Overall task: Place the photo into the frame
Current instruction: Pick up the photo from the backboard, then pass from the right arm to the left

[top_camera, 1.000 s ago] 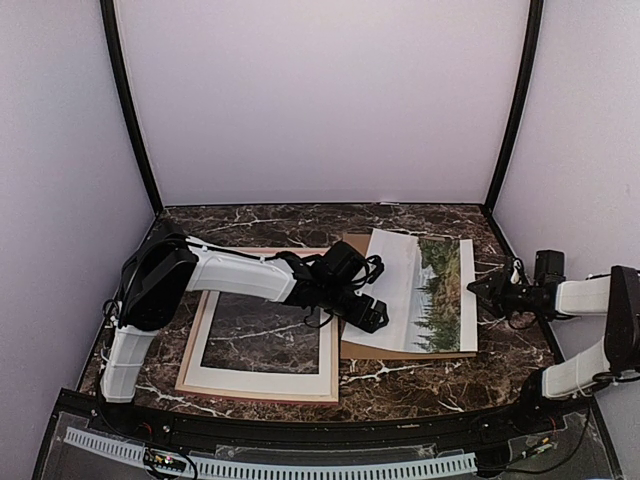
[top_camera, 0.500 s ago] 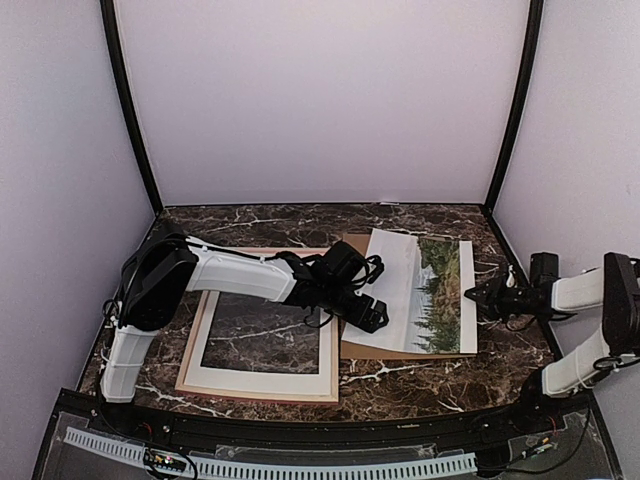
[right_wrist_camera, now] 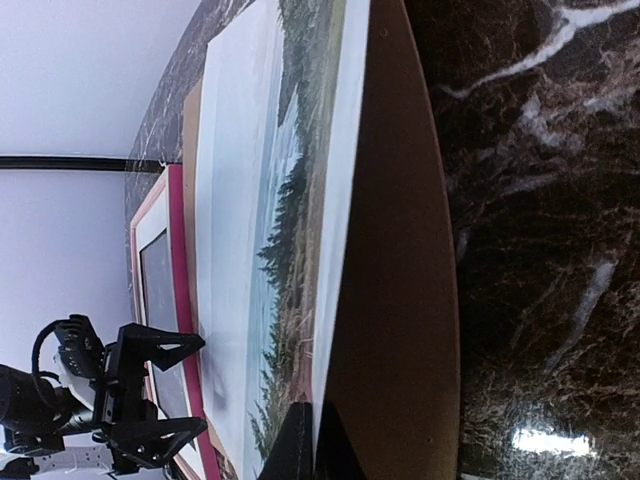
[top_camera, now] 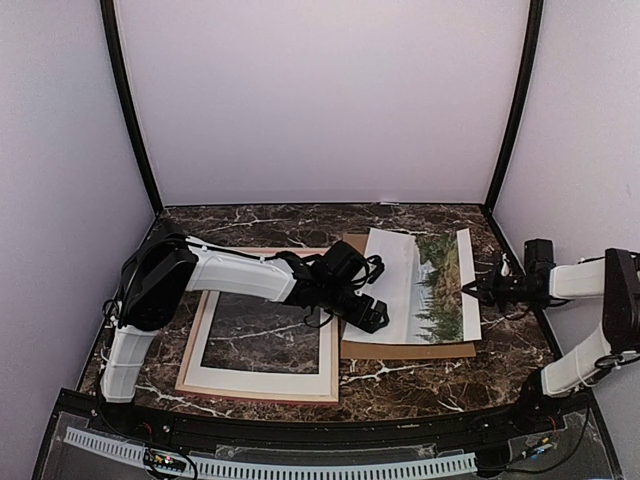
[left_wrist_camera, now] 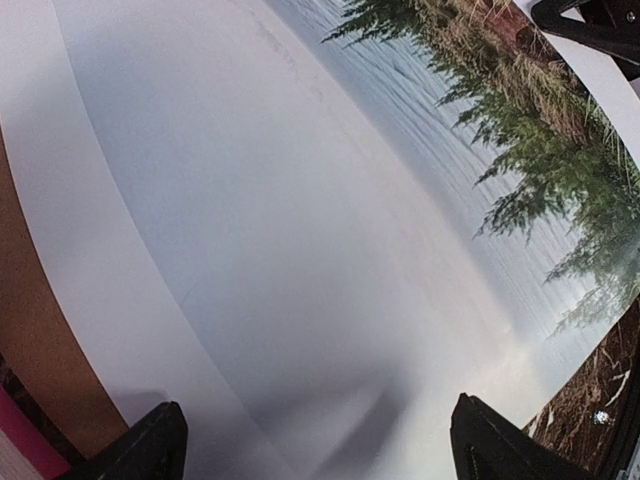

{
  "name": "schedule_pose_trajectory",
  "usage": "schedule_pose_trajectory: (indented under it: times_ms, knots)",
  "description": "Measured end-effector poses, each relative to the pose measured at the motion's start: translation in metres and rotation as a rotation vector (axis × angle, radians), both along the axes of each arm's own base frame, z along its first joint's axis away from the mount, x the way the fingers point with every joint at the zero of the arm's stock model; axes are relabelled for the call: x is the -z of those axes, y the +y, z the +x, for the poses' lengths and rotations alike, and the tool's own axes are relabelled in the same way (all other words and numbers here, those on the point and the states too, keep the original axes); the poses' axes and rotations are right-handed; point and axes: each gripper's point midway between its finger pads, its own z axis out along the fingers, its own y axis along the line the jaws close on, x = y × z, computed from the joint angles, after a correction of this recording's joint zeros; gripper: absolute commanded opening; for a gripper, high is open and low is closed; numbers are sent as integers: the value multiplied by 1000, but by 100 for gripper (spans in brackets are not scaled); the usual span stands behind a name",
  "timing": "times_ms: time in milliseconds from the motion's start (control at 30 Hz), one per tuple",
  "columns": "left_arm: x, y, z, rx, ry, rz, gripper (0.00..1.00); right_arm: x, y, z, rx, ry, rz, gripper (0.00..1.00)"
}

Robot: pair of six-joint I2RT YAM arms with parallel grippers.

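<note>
- And there it went: the right gripper, already at the right edge of the backing board a second before, had shifted only slightly and snapped from half open to fully closed.
- The photo had changed with it. Its right border, earlier lying within the board's right edge, now stood lifted and hung a little past that edge.
- The left gripper and its arm had not budged over the board's left part.
- Right gripper: jaws were pinched tight on the photo's white right border, with the thin paper edge caught between the tips just above the board.
- Left gripper: jaws were spread wide and gripped nothing, both tips low over the pale sky part of the print. Whether they pressed on the paper could not be told.
- The photo lay picture side up on the board, covering most of it.
- The frame lay flat just beside the board's left edge, with a white mat inside it. The dark marble table showed through the opening.
- The left arm stretched across the frame toward the board, hiding the frame corner nearest the board.
</note>
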Motion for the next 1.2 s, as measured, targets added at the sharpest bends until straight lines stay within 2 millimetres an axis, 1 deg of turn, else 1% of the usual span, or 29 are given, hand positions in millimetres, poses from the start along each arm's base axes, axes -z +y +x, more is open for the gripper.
schedule_pose_trajectory:
  times_ms: [100,233,300,400,467,533,600,667,700,800,900,1000,1200]
  knots:
    - [-2,0,-1,8,-3,-4,97,-20,0,4,-3,-26,-12,0]
    - [-6,9,-7,28,-18,0,99,-59,-1,18,2,-89,-34,0]
    - [-15,14,-12,45,-39,-10,99,-76,0,25,7,-109,-40,0]
    - [-47,18,-16,79,-122,-67,99,-100,4,33,15,-120,-30,0]
    - [-80,16,-18,111,-220,-117,99,-112,9,34,23,-114,-11,0]
    - [-117,9,-22,147,-344,-163,99,-124,16,35,25,-107,12,0]
    - [-148,1,-30,184,-477,-189,99,-138,27,35,21,-102,39,0]
    - [-166,-8,-40,226,-597,-188,99,-153,37,37,18,-104,70,0]
    - [-171,-13,-47,254,-649,-182,99,-160,43,37,14,-107,84,0]
    - [-174,-23,-62,325,-771,-135,99,-176,57,36,6,-106,128,0]
    - [-172,-33,-73,388,-873,-87,99,-185,70,34,-4,-94,164,0]
    - [-172,-42,-69,403,-949,-39,99,-189,82,32,-17,-78,195,0]
    - [-170,-57,-49,383,-1056,50,98,-198,100,29,-35,-65,250,0]
